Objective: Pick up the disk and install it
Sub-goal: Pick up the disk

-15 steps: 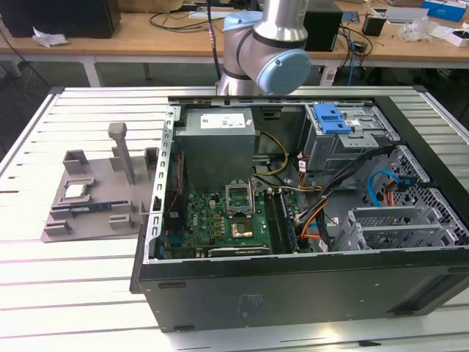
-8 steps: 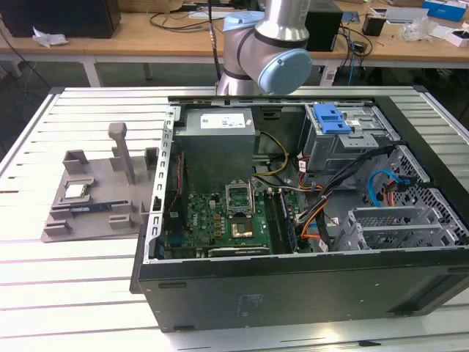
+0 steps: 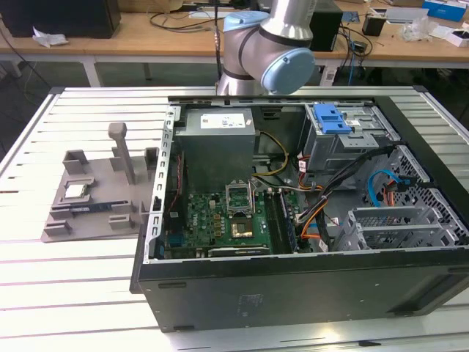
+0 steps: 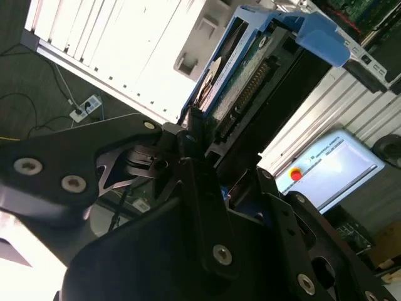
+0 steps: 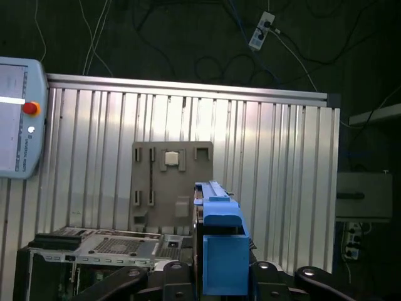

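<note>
The disk [image 4: 247,75] is clamped in my pincer [image 4: 225,145], its lower end between the two black fingers [image 4: 195,135], and it hangs in the air well above the counter [image 5: 282,188]. In the second wrist view I see its green circuit side and connector row, with the blue carrier wrapped round its edges. In the first wrist view the disk [image 5: 218,216] stands edge-on, its blue frame rising from between my pincer [image 5: 219,271] arms.

Far below me in that view lie the grey plate [image 5: 143,182] with the small square chip [image 5: 172,158] on it, and one end of the open case [image 5: 94,248]. A pendant [image 5: 19,119] with a red button sits off beside the counter.

In the exterior view my arm [image 3: 267,48] rises behind the case [image 3: 293,286], which lies open on its side on the counter [image 3: 73,293]. Inside it are a board, a grey power box and a metal cage with a blue latch [image 3: 330,117] on top. The grey plate [image 3: 95,202] sits just beside the case on the exterior view's left, with the chip [image 3: 75,191] resting on it.
</note>
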`<state>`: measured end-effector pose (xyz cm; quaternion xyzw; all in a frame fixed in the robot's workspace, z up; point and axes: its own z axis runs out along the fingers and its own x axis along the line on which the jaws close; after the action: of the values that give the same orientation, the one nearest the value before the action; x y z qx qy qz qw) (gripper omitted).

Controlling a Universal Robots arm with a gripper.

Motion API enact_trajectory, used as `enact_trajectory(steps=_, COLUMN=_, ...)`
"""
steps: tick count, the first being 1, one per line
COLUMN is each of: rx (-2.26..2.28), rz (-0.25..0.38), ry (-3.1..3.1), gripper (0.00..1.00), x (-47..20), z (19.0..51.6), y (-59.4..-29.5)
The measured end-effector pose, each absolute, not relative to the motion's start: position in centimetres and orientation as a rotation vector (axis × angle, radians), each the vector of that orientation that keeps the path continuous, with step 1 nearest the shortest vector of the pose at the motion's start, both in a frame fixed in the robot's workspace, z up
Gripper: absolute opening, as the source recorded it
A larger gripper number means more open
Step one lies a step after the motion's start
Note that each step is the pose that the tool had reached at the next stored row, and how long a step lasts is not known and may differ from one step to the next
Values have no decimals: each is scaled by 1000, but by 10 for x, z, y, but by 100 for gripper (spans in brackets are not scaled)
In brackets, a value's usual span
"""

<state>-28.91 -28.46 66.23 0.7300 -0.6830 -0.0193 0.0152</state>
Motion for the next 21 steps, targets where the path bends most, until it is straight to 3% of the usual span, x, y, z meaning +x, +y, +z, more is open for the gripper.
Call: enact_trajectory(steps=21, rx=2262, rz=-49, ry=-2117, gripper=37, x=-156, z=629, y=-285)
